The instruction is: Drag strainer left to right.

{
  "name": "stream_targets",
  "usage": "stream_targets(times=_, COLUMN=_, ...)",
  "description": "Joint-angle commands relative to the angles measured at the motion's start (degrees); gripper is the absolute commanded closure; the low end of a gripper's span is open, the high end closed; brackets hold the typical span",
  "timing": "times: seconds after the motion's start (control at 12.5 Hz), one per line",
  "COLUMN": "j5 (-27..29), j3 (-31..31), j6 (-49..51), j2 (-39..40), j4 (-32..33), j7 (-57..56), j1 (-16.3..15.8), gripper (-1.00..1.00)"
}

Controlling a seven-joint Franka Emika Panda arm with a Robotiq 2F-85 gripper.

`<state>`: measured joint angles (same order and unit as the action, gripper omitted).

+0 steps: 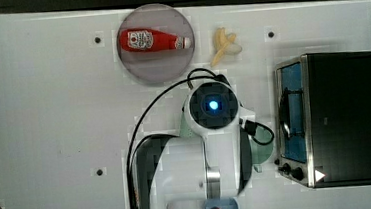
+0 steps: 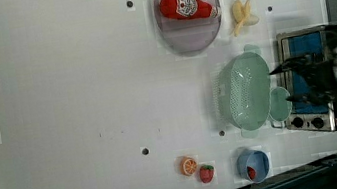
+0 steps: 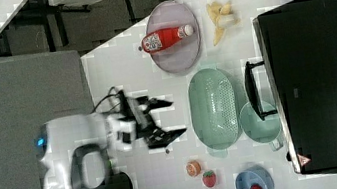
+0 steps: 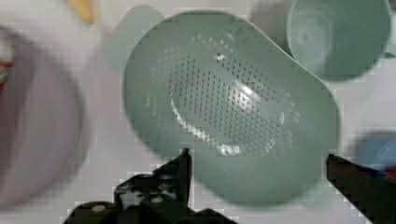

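Note:
The strainer [image 2: 246, 92] is a pale mint-green oval with a dotted centre, lying on the white table beside the toaster oven. In the right view the strainer [image 3: 214, 108] sits between the plate and the blue bowl. My gripper [image 4: 258, 156] hangs above the strainer [image 4: 233, 102], open wide, with nothing between its black fingers [image 4: 182, 168]. In the left view the gripper [image 2: 292, 83] is over the strainer's oven-side rim. In the top view my arm covers the strainer except for a mint sliver [image 1: 184, 129].
A mint cup [image 2: 279, 104] touches the strainer next to the toaster oven [image 2: 308, 78]. A grey plate [image 2: 184, 41] carries a ketchup bottle [image 2: 187, 5], with a banana [image 2: 242, 15] beside it. A blue bowl [image 2: 253, 165], an orange slice [image 2: 188, 166] and a strawberry [image 2: 207, 173] lie near the table edge.

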<state>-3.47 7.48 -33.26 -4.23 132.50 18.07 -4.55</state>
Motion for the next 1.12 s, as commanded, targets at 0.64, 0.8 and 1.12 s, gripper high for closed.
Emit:
stream_targets(times=0.64, j5=2.3, j3=-0.8, j6=31.6, j2=-15.2, j4=-14.0, j7=-14.9, j1=0.6, gripper=-1.00)
stream_targets(times=0.8, j5=2.0, j3=-0.9, j6=33.4, j2=-15.1, j4=-15.0, j7=-14.9, j1=0.6, gripper=-1.00)
stream_targets(times=1.12, j5=2.0, j3=-1.0, j6=33.2, j2=-14.2, j4=-14.9, j7=-14.9, j1=0.6, gripper=-1.00)
